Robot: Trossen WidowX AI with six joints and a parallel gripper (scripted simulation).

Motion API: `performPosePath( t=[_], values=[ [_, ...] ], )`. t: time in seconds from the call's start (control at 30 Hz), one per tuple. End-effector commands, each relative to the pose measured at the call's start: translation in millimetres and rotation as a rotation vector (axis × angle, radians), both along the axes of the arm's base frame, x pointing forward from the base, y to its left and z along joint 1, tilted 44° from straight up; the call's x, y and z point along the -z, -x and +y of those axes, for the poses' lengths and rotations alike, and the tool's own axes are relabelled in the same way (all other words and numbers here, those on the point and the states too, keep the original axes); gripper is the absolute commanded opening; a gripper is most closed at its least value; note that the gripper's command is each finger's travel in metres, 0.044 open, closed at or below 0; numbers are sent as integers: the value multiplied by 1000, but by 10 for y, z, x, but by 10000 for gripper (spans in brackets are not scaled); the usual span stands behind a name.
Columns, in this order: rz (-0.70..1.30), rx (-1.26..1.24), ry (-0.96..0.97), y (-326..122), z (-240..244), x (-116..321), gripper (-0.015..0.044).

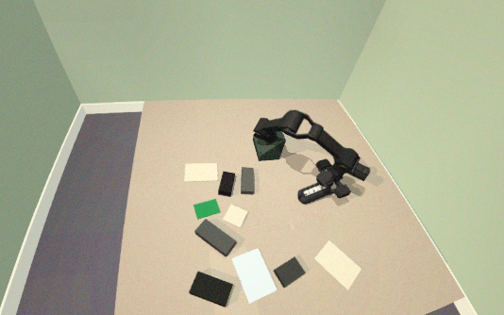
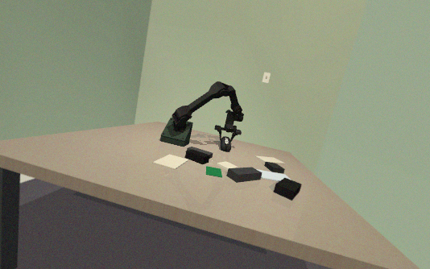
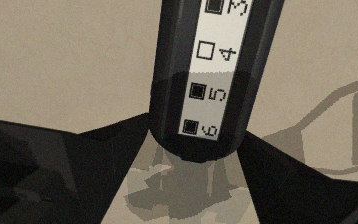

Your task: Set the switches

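Note:
The dark grey controller unit (image 1: 305, 198) (image 2: 225, 147) (image 3: 263, 40) is bottom up, its white label (image 1: 313, 190) (image 3: 215, 65) facing the wrist camera. My gripper (image 1: 332, 186) (image 2: 226, 138) (image 3: 193, 125) is shut on the unit's rounded end beside number 6, one finger on each long side. On the label, squares 3, 5 and 6 are filled and square 4 is empty. Squares 1 and 2 are outside the wrist view and too small to read in the top and exterior views. The rocker switches face away and are hidden. I cannot tell whether the unit touches the bench.
Two narrow blocks, black (image 1: 226, 183) and grey (image 1: 247, 180), stand near the arm's base. A long grey block (image 1: 215, 237), a black block (image 1: 211, 289) and a dark block (image 1: 289, 272) lie farther out. Flat cards include a green one (image 1: 207, 208) (image 2: 213, 171) and a pale one (image 1: 254, 275).

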State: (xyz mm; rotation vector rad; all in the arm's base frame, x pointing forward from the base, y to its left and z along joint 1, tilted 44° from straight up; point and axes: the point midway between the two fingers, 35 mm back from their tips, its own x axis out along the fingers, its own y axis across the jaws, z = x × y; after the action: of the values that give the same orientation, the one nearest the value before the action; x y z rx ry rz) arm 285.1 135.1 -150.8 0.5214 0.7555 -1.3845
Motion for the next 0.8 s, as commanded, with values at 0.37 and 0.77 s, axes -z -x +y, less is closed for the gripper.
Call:
performPosePath(
  t=[0.37,0.77],
  values=[
    [0,-2,8,-7,-85,107,338],
    [0,-2,9,-6,-137,188,338]
  ],
)
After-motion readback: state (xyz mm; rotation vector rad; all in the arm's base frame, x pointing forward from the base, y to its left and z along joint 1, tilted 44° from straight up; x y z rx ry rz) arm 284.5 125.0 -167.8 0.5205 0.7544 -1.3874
